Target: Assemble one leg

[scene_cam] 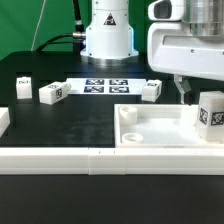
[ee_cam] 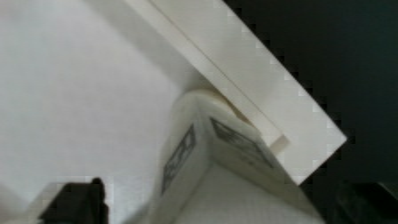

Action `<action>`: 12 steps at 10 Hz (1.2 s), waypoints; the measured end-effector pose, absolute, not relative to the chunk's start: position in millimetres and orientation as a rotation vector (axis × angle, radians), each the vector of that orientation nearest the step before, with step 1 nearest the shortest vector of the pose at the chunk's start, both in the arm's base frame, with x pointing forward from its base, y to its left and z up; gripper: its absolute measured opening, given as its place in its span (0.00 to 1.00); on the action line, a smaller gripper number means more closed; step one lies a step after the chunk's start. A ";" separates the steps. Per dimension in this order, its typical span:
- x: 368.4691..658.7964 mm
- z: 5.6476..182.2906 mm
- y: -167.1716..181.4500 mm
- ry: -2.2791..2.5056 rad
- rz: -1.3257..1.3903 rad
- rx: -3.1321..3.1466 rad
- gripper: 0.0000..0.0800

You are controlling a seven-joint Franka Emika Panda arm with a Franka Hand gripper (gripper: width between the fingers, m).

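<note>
Green backdrop cloth (scene_cam: 20,25) filled the upper left of the exterior view, behind a black tabletop (scene_cam: 70,125) and the white robot base (scene_cam: 107,35) at top centre. At the right edge of the frame the small, chunky white plastic leg (scene_cam: 210,112) stood upright, its black-and-white tag facing the camera, over the right end of the large white square tray-like piece (scene_cam: 160,130). Whether it sat in a socket could not be told. The white claw (scene_cam: 192,95) hung at upper right, one dark finger (scene_cam: 184,90) just left of the leg. Further back lay three similar blocks: a first block (scene_cam: 24,85) at mid left, a second block (scene_cam: 52,93) near it and a third block (scene_cam: 150,90) right of centre. The thin white marker board (scene_cam: 105,86) lay between the second and third.

From the wrist view, the leg (ee_cam: 222,160) showed against the tray-like piece (ee_cam: 89,90), its tag seen at a slant. The claw (ee_cam: 217,205) was spread wide, the leg between its dark fingertips (ee_cam: 71,200), neither visibly touching it.
</note>
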State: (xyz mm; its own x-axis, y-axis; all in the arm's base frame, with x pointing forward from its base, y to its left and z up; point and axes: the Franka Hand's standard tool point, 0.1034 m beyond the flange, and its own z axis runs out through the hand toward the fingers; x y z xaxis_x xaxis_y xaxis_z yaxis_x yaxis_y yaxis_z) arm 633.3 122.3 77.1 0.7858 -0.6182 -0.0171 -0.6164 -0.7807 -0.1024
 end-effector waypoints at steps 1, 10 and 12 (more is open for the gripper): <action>634.6 77.4 123.6 0.757 -0.028 -2.964 0.81; 639.2 76.8 121.4 -0.251 -0.068 -3.114 0.47; 639.2 76.8 121.3 -0.251 -0.068 -3.115 0.36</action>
State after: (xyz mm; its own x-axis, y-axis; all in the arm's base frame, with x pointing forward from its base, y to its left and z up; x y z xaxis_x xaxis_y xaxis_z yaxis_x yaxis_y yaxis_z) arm 639.2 121.3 76.8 0.9861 0.1598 0.0447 0.1605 -0.9870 -0.0127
